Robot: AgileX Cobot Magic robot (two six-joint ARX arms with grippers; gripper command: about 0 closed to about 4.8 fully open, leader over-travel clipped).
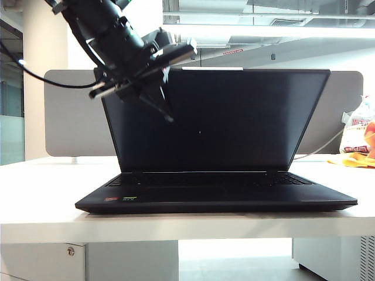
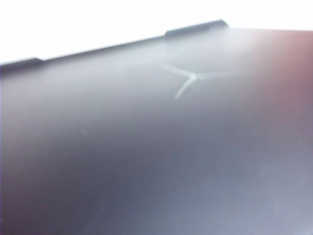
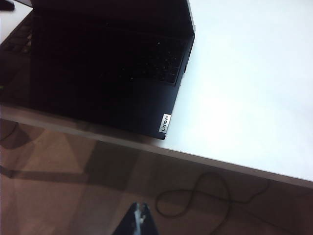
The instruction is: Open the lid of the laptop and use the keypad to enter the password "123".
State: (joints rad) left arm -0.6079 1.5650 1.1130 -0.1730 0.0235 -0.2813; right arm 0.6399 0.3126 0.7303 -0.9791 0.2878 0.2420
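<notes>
- Left jaws (image 1: 166, 111): pressed together, holding nothing, tips hanging just in front of the raised lid (image 1: 217, 120) near its upper left corner; my left wrist camera sees only the lid's front with a Y-shaped mark (image 2: 194, 78).
- Right jaws (image 3: 140, 218): tips together, empty, off the surface (image 3: 244, 98) edge over the floor, well apart from the laptop (image 3: 98, 83).
- Lid stands open; keypad (image 1: 214, 179) lies low on the deck, well below the left jaws.
- Risk: left tips brushing the screen on descent, scratching it or tipping the lid back.
- Risk: blunt closed tips could strike two keys.
</notes>
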